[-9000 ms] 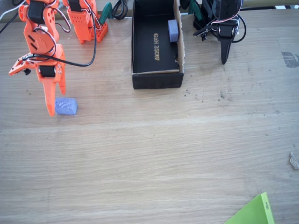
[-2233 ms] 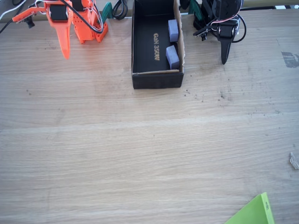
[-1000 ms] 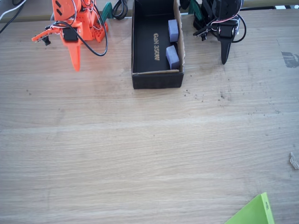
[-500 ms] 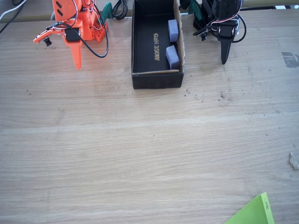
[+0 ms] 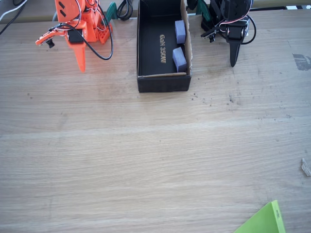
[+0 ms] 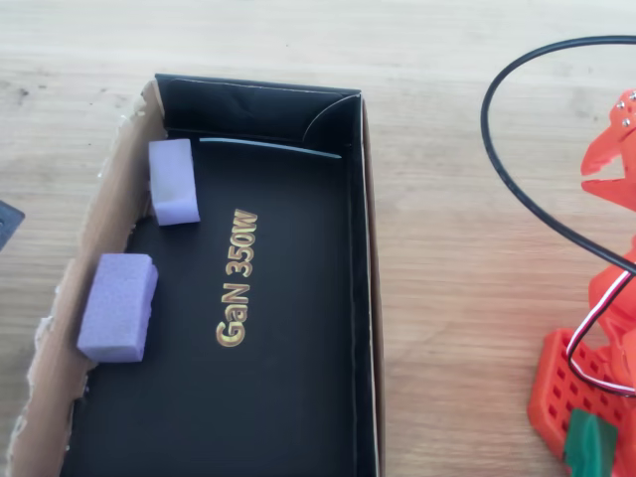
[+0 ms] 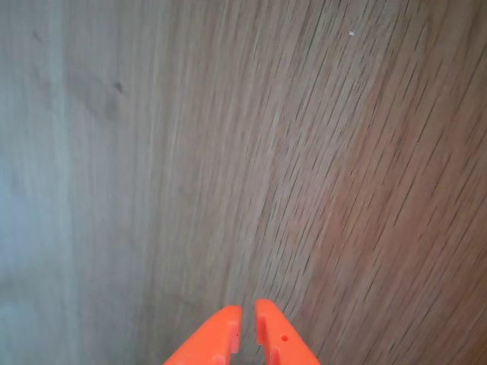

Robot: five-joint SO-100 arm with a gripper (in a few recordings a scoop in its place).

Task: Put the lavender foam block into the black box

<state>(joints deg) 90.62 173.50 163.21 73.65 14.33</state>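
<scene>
The black box [image 5: 146,48] [image 6: 298,298] stands at the top middle of the table, gold "GaN 350W" on its floor. The lavender foam block [image 5: 179,59] [image 6: 173,181] lies inside it against the torn brown-edged wall, near the "W" end. A second, near-identical lavender block [image 5: 180,31] [image 6: 118,306] rests by the same wall further along. My orange gripper [image 5: 80,67] [image 7: 247,318] hangs left of the box over bare wood, shut with nothing between its fingers.
The orange arm's base [image 5: 90,24] [image 6: 581,397] and a black cable [image 6: 537,189] sit beside the box. A light green sheet's corner [image 5: 265,221] pokes in at the bottom right. Dark crumbs [image 5: 209,99] dot the wood right of the box.
Nine seconds ago the block lay on the table by my gripper; it now lies in the box. The arm has drawn back to the upper left and has barely moved in the last second.
</scene>
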